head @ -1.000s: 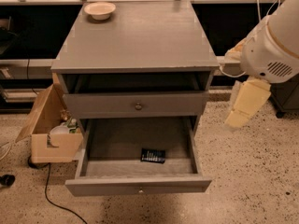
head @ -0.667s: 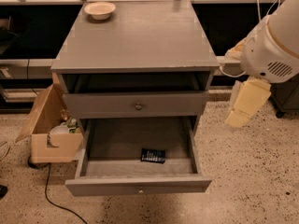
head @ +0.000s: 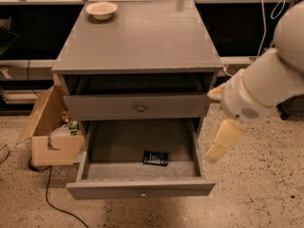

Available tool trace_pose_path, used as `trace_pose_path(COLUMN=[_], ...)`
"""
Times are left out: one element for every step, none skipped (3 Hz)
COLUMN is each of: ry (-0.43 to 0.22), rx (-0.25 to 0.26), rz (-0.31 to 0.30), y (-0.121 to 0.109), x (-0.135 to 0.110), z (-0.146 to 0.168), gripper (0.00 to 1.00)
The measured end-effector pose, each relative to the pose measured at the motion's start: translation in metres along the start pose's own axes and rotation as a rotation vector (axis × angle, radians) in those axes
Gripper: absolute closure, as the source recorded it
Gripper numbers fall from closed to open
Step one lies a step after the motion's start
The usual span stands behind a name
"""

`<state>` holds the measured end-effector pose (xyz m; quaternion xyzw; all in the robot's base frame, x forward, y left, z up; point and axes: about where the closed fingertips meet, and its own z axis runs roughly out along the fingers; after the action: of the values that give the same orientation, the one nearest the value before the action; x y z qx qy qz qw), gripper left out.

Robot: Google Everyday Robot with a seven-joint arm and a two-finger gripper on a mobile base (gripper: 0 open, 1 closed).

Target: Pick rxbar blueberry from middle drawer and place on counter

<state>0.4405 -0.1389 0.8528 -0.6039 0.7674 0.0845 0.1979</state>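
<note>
The rxbar blueberry (head: pixel 156 158), a dark flat bar with pale print, lies on the floor of the open middle drawer (head: pixel 140 189), near its front and right of centre. The drawer is pulled well out. The counter (head: pixel 137 37) is the grey top slab of the cabinet. My gripper (head: pixel 222 141) hangs from the white arm just beyond the drawer's right side, above floor level and to the right of the bar. It holds nothing that I can see.
A cream bowl (head: pixel 101 9) stands at the counter's back left corner. The drawer with a brassy knob (head: pixel 140 108) sits above the open one. An open cardboard box (head: pixel 50 139) with items stands on the floor at the left. A black cable (head: pixel 52 203) runs across the floor.
My arm and gripper have moved down and to the left, closer to the open drawer's right side. The bar and the drawer have not moved.
</note>
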Motion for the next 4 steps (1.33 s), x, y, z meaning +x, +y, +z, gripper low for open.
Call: trace_pose_path(ry=[-0.115,-0.136,-0.135,-0.108], rx=[0.006,0.049,0.048,0.050], rz=[0.010,0.009,0.009,0.020], y=[0.007,-0.002,-0.002,-0.011], x=[0.003,-0.001,-0.001,0.012], z=[0.044,0.044,0.044,0.069], gripper=[0.00,0.00,0.00,0.00])
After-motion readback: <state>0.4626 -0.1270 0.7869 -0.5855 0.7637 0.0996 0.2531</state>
